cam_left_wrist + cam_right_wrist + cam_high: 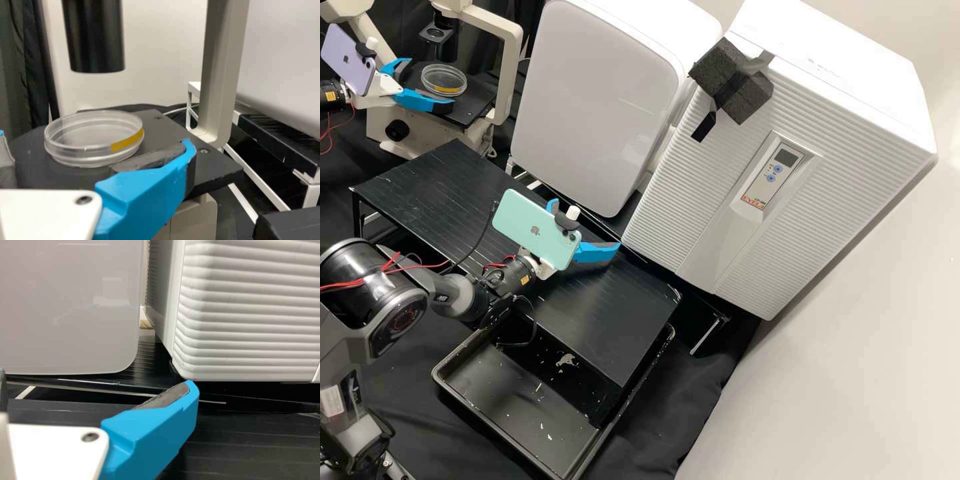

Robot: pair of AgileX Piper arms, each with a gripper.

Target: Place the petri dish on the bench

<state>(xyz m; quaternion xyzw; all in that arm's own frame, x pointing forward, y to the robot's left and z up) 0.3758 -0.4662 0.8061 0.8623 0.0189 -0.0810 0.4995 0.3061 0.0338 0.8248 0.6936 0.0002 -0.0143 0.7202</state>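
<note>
Left arm's 2 fingers, petri dish just beyond

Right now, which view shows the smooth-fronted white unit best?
The high view: the front panel is almost whole there. The right wrist view shows the panel's lower part and one corner; the left wrist view, just a slice.

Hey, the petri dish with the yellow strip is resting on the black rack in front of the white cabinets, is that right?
No, the surface is wrong. The petri dish with the yellow strip is resting on the microscope's black stage, as the left wrist view shows.
</note>
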